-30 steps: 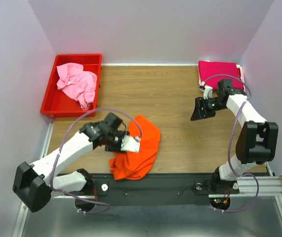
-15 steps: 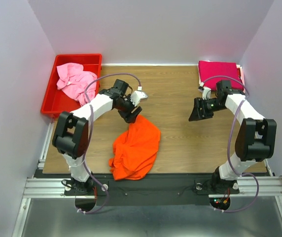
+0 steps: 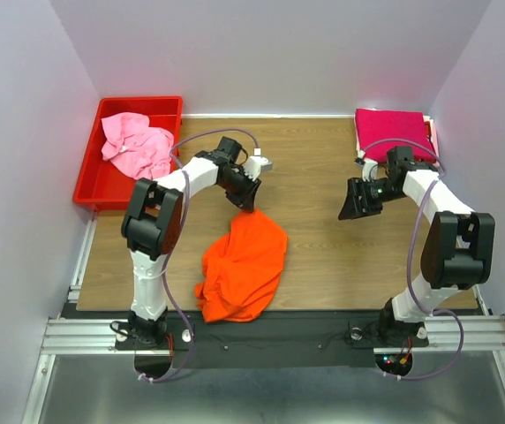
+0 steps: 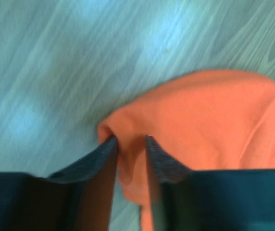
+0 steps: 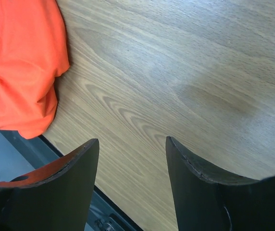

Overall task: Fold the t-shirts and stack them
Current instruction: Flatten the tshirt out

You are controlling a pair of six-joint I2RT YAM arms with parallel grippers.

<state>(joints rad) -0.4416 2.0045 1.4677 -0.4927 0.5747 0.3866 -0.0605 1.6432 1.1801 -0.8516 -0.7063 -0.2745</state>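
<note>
Left gripper (image 4: 130,142): fingers drawn close together, clamped on a raised fold at the far tip of the orange t-shirt (image 3: 244,265); cloth filled the narrow gap between them.
Orange t-shirt: crumpled heap on the table (image 3: 305,168), left of centre, with its bulk reaching the near edge and its far tip pointing toward the middle.
Right gripper (image 5: 131,144): fingers well apart, nothing between them, over bare wood on the right half of the table.
Magenta t-shirt (image 3: 392,131): folded flat in the far right corner, just beyond the right arm's wrist.
Pink t-shirt (image 3: 136,148): bunched up inside the red bin (image 3: 89,190), toward its far end.
Red bin: at the far left corner of the table, along the left edge.
</note>
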